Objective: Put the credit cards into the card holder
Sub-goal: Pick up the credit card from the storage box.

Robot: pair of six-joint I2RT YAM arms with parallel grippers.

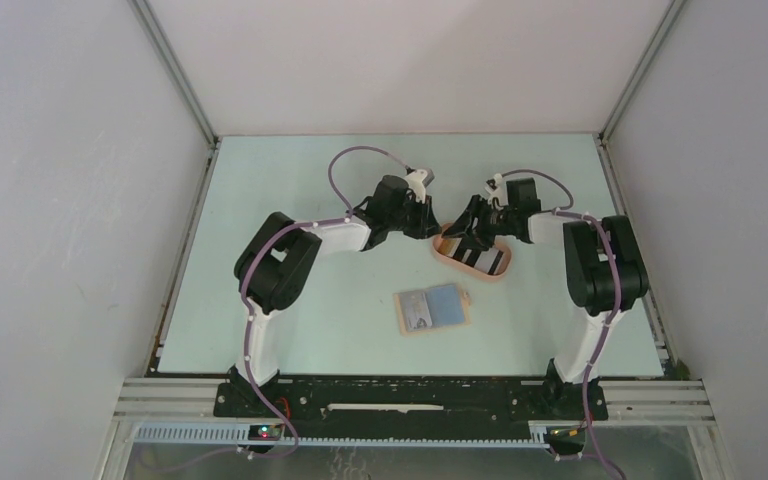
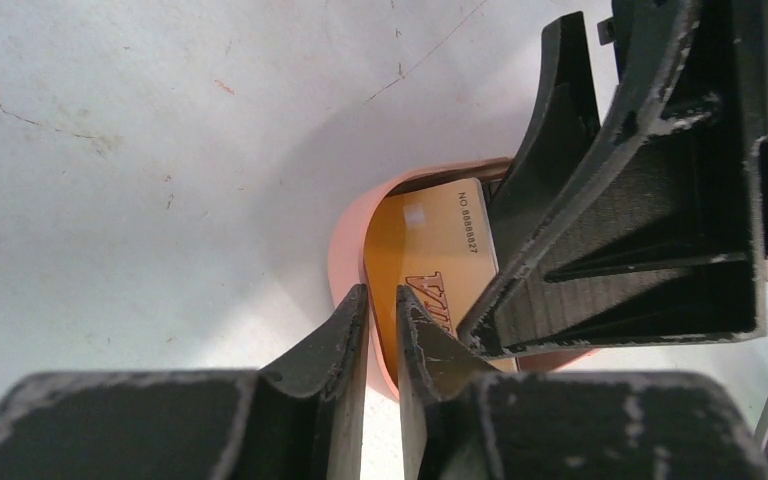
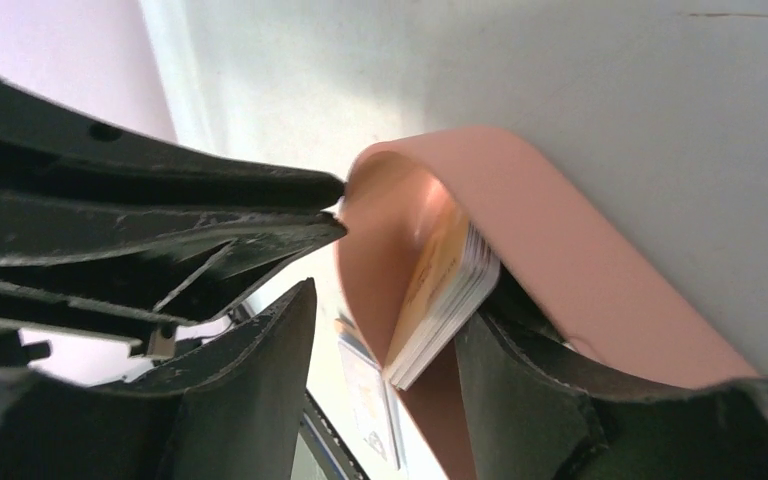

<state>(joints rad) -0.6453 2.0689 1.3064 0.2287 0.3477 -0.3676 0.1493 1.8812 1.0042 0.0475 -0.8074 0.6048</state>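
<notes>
- In the peach tray [image 3: 580,250], on the far half of the surface [image 1: 310,320], you have one stack of credit cards [image 3: 450,290]. It holds several cards, but their edges run together too closely to count.
- From the left wrist view you see one card face in that tray: orange-yellow, with a printed number and large dark lettering.
- The right jaws stand spread on either side of the stack. One finger [image 3: 250,400] is apart from the cards, with tray showing in the gap. The other finger [image 3: 560,400] sits just beside the opposite face of the stack. They are released, not gripping the cards.
- The left jaws are nearly closed, with only a slim slit between the two fingers [image 2: 345,340]. The tray's rim runs into that slit, and the right wrist view shows both tips meeting on the rim, so they are clenched on the tray's wall.
- You have one card holder [image 1: 403,312], lying open and flat on the surface. It is nearer the arm bases, well apart from the tray and between the two arms.
- Two card faces show on the holder: a grey one on the left and a blue one on the right.
- Both arms reach to the one tray, the left arm [image 1: 290,255] from its left end and the right arm [image 1: 600,260] from its right.
</notes>
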